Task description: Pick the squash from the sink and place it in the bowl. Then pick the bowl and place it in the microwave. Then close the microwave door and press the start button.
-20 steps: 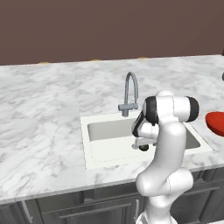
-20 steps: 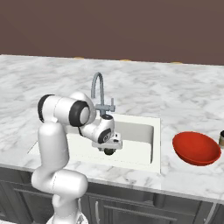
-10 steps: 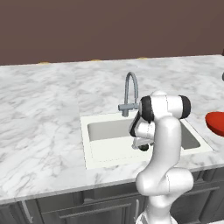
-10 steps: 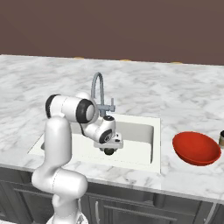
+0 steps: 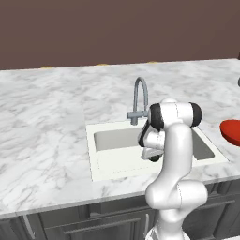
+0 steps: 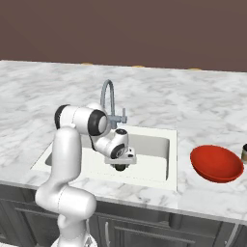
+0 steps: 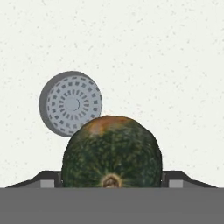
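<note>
Hand: our hand [image 6: 119, 167] is down in the sink [image 6: 159, 144], fingers either side of the squash; we cannot tell whether they grip.
Squash: squash [image 7: 112, 151] directly ahead, just beside the drain [image 7: 71, 103].
Bowl: bowl [image 6: 216, 163] on the worktop [image 6: 202, 103], rightward.

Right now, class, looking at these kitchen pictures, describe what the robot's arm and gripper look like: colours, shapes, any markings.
The arm is glossy white, built of rounded tubular segments with dark, nearly black bands at the joints. No cables or markings show on it. Its wrist is white with a dark ring, ending in a small two-finger gripper with a pale body. In the hand view the finger tips look grey and dark.
</note>
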Tool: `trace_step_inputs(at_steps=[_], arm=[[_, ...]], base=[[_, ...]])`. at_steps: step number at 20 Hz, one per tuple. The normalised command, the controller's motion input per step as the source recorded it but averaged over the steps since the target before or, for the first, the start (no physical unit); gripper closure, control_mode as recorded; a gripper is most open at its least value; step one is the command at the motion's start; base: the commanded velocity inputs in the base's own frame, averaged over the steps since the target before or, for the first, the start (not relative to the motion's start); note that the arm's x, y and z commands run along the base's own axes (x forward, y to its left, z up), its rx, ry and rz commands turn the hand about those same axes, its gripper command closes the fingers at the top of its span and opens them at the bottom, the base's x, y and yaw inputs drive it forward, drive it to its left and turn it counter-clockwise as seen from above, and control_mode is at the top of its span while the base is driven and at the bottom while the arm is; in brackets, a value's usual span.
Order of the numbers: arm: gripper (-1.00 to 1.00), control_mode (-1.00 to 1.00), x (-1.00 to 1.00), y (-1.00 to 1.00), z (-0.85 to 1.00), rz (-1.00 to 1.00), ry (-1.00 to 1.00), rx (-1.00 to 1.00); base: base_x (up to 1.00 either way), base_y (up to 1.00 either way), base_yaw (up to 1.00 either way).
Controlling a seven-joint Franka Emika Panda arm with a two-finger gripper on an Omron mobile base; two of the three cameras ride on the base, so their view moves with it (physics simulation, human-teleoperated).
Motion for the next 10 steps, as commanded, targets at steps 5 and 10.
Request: trace_step_inputs(at_steps=[5, 10], arm=[[1.00, -1.00, -0.03, -0.03, -0.01, 0.01, 0.00, 0.05], [1.00, -1.00, -0.28, -0.01, 0.69, 0.00, -0.05, 0.03]], base=[[0.00, 0.00, 0.00], [0.00, 0.00, 0.00]])
